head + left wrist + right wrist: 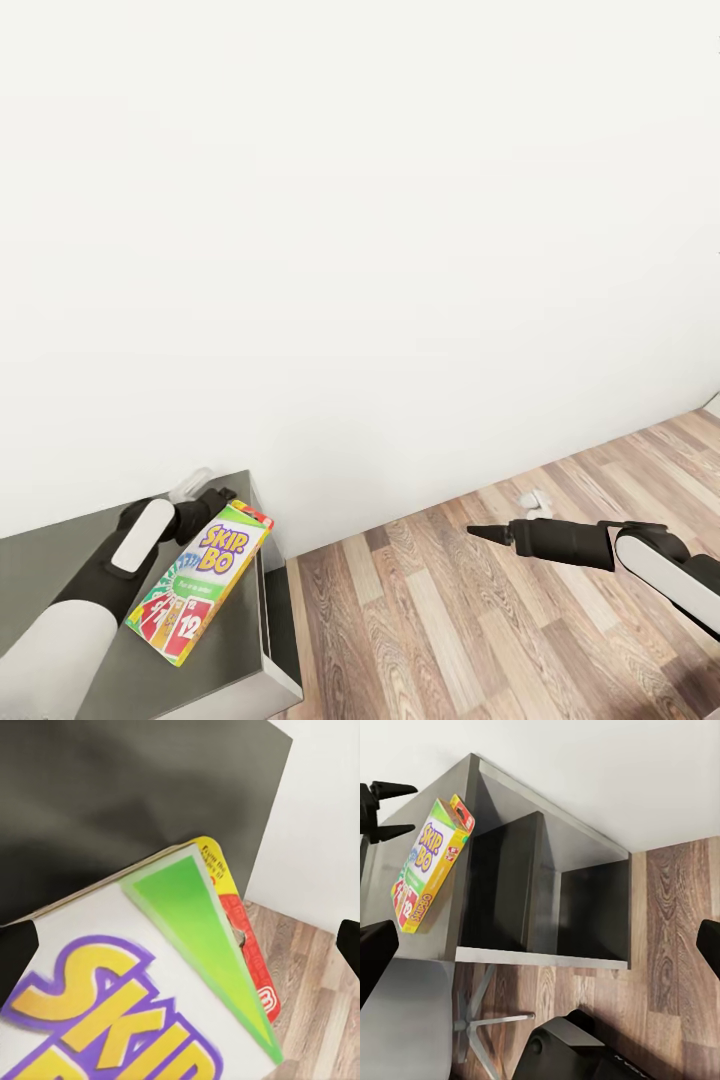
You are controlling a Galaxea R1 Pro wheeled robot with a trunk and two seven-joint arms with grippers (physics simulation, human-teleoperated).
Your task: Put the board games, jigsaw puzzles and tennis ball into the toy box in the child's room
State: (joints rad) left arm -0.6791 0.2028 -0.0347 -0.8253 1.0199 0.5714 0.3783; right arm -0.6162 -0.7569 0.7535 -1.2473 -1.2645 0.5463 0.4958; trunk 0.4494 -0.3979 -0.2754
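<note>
Above the dark grey cabinet top (60,560) by the white wall (360,250), the left end effector (205,505) was open by the SKIP-BO box (198,580), while the right end effector (490,533) hung over the wood-plank floor (450,620), fingers wide apart.

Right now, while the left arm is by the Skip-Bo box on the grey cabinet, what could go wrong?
1. The left gripper is open near one end of the Skip-Bo box, and the box lies free of the fingers; if gripped there, it might swing or slip out.
2. The box rests on the dark grey cabinet, near its edge; a low move could knock it off the top.
3. If it drops past that edge, it may land on the wood floor.
</note>
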